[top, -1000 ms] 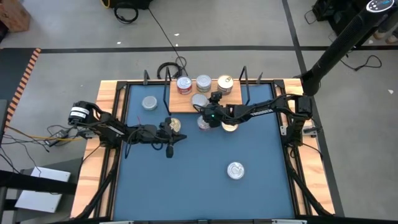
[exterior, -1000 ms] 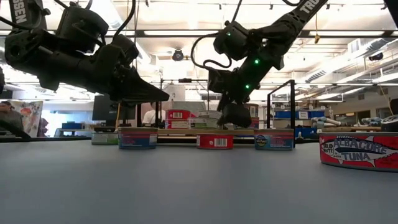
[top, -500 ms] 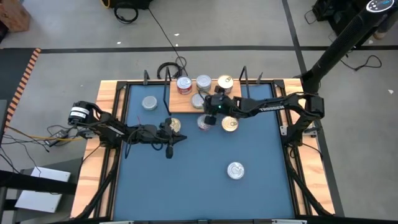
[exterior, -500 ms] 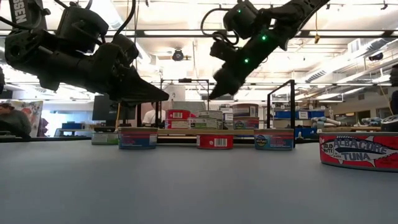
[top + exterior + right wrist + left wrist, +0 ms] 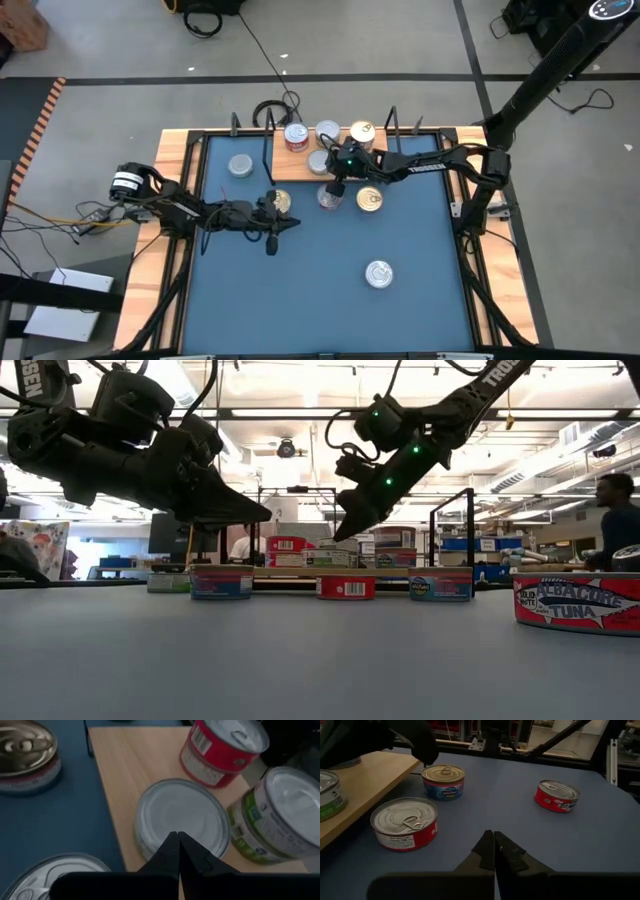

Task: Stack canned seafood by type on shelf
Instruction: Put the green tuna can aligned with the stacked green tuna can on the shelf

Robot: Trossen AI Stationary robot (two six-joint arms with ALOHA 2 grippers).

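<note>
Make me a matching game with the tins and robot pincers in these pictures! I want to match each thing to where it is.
Things:
1. right pincer
2. left pincer
3. red tin with silver lid
4. lone silver tin

Places or states:
A. on the wooden shelf, at its far edge
B. shut, above the near edge of the shelf
C. alone on the blue mat, nearest the front of the table
D. shut, over the blue mat left of the shelf's tins

Pairs: 1-B, 2-D, 3-A, 4-C
</note>
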